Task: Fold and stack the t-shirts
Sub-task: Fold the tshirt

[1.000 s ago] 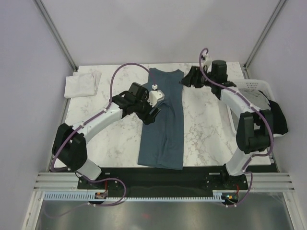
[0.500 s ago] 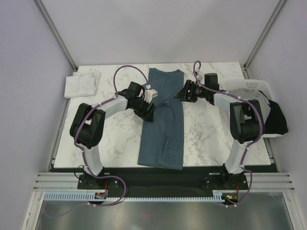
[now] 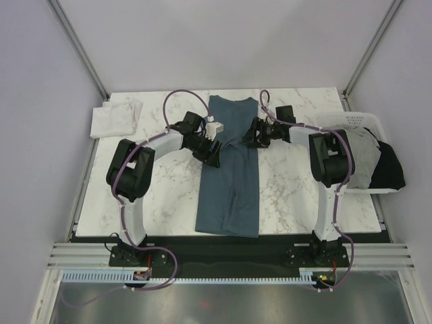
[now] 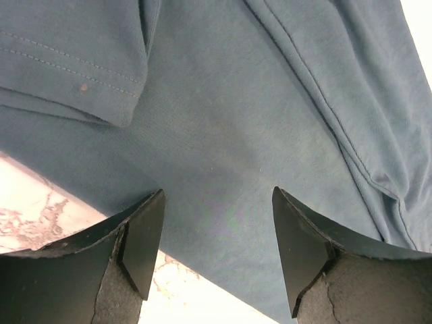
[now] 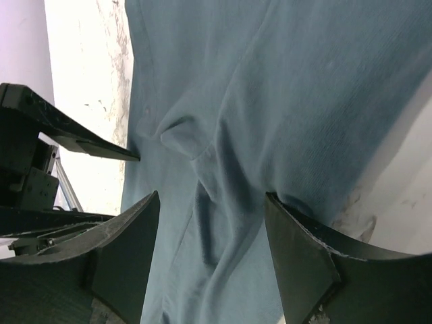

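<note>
Both arms have drawn in since a second ago, their elbows now folded up high and the wrists brought low on either side of the dark slate-blue cloth t-shirt (image 3: 229,179). The shirt lies where it did, folded lengthwise into a long narrow strip down the middle of the white marbled surface (image 3: 293,185), its neck end at the far edge.

The left gripper (image 3: 214,156) sits at the strip's left edge, about a third of the way down from the neck. Its jaws are spread wide; in the left wrist view (image 4: 217,226) blue cloth fills the gap between them, the shirt's edge runs under the left fingertip with marble showing beside it, and a tucked-in sleeve hem (image 4: 74,64) lies just beyond.

The right gripper (image 3: 252,138) is opposite, at the right edge and a little farther up. Its jaws also stand apart with nothing pinched; the right wrist view (image 5: 210,229) shows rumpled cloth below them and bare marble by the right fingertip.

A folded white cloth t-shirt (image 3: 116,119) rests at the far left corner. Off the right edge, a white plastic slatted basket (image 3: 351,120) holds a light grey t-shirt (image 3: 361,156) and a black t-shirt (image 3: 390,170).
</note>
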Tool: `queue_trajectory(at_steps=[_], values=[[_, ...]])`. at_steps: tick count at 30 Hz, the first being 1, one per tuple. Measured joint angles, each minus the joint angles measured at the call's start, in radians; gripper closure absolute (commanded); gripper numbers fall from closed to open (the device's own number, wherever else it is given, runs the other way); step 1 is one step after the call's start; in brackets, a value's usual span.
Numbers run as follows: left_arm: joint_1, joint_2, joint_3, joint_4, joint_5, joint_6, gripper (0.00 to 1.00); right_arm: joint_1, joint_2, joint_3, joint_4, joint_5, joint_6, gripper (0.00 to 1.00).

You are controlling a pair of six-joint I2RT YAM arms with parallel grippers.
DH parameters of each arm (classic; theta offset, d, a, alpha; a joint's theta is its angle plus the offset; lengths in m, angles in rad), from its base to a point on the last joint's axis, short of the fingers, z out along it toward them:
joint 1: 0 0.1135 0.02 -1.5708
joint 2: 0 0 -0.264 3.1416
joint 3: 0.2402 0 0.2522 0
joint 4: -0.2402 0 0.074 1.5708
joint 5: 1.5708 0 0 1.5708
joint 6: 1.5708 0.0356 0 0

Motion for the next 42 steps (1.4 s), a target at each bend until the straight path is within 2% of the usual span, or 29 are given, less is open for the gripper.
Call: queue_trajectory(at_steps=[12, 17, 24, 27, 31, 35, 37, 39, 42], values=[[0.011, 0.091, 0.119, -0.007, 0.029, -0.009, 0.28, 0.0, 0.116, 0.194, -0.058, 0.007, -0.024, 0.28], [0.019, 0.119, 0.156, -0.006, 0.047, -0.02, 0.28, 0.0, 0.123, 0.209, -0.059, 0.01, -0.038, 0.28], [0.022, 0.09, 0.127, -0.003, 0.053, -0.025, 0.26, 0.0, 0.103, 0.2, -0.068, 0.018, -0.103, 0.28], [0.024, -0.028, 0.034, -0.031, 0.053, -0.035, 0.26, -0.004, -0.002, 0.116, -0.092, 0.056, -0.138, 0.27], [0.032, -0.265, -0.045, -0.039, 0.057, -0.042, 0.23, -0.015, -0.254, -0.034, -0.105, 0.116, -0.148, 0.26], [0.05, -0.502, -0.148, -0.034, 0.057, -0.145, 0.26, -0.027, -0.54, -0.227, -0.06, 0.15, -0.122, 0.27], [0.061, -0.569, -0.23, -0.008, 0.051, -0.214, 0.29, -0.026, -0.621, -0.341, -0.027, 0.148, -0.108, 0.28], [0.07, -0.607, -0.34, 0.009, 0.043, -0.282, 0.32, -0.026, -0.654, -0.459, -0.032, 0.142, -0.099, 0.28], [0.076, -0.613, -0.497, 0.033, 0.034, -0.367, 0.33, -0.024, -0.609, -0.554, -0.1, 0.123, -0.097, 0.28]])
